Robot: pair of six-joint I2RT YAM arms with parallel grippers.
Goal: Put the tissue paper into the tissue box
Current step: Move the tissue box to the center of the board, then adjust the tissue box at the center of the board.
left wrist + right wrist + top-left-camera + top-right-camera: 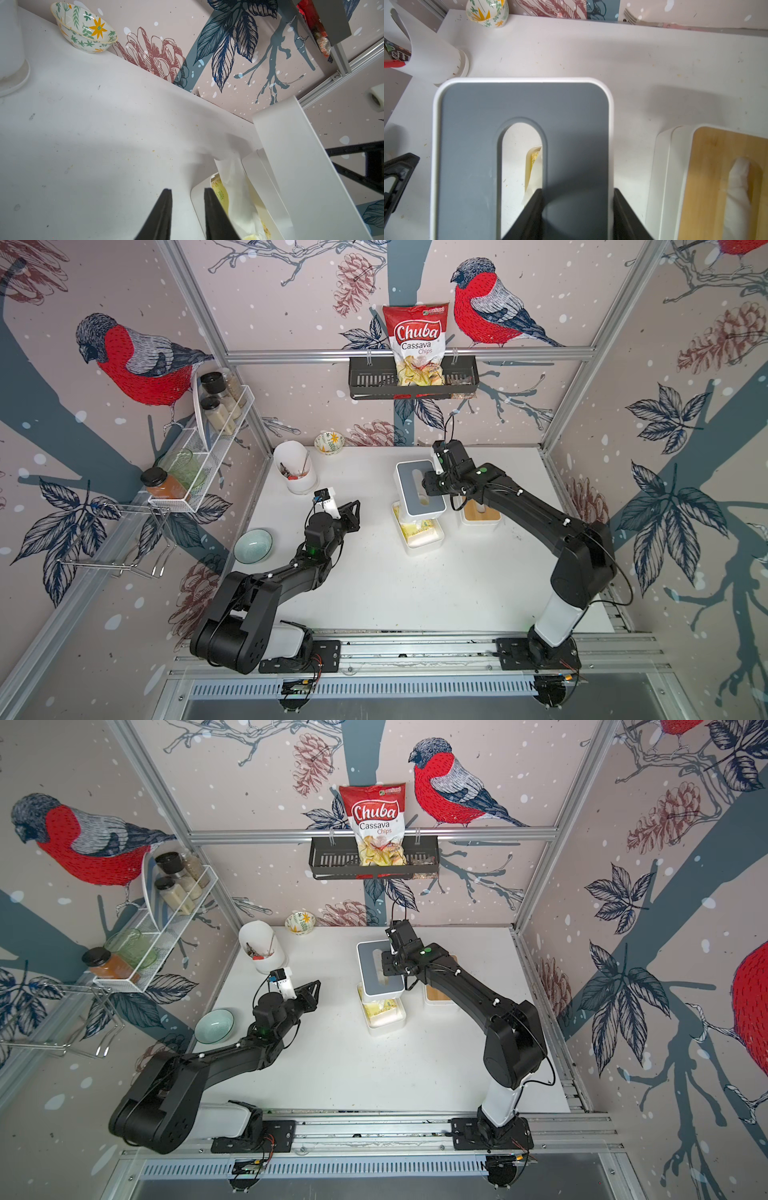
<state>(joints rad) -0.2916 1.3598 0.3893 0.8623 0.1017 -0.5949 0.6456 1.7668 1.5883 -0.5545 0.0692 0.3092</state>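
The tissue box's white cover (409, 485) has a grey top with an oval slot (471, 145) and hangs tilted above the box's white base tray (428, 545). My right gripper (432, 485) (577, 190) is shut on the cover, one finger through the slot and the other outside the side wall. The tissue paper (415, 526) (236, 187) is a yellowish pack with a white sheet sticking up. It lies in the base tray, partly hidden under the cover. My left gripper (353, 512) (188, 190) is open and holds nothing, just left of the tray's rim (197, 199).
A second tissue box with a wooden lid (478, 512) stands right of the tray, tissue poking from its slot (737, 187). A white utensil holder (295, 468) and floral bowl (329, 443) stand at the back left. A teal bowl (252, 545) sits by the left arm.
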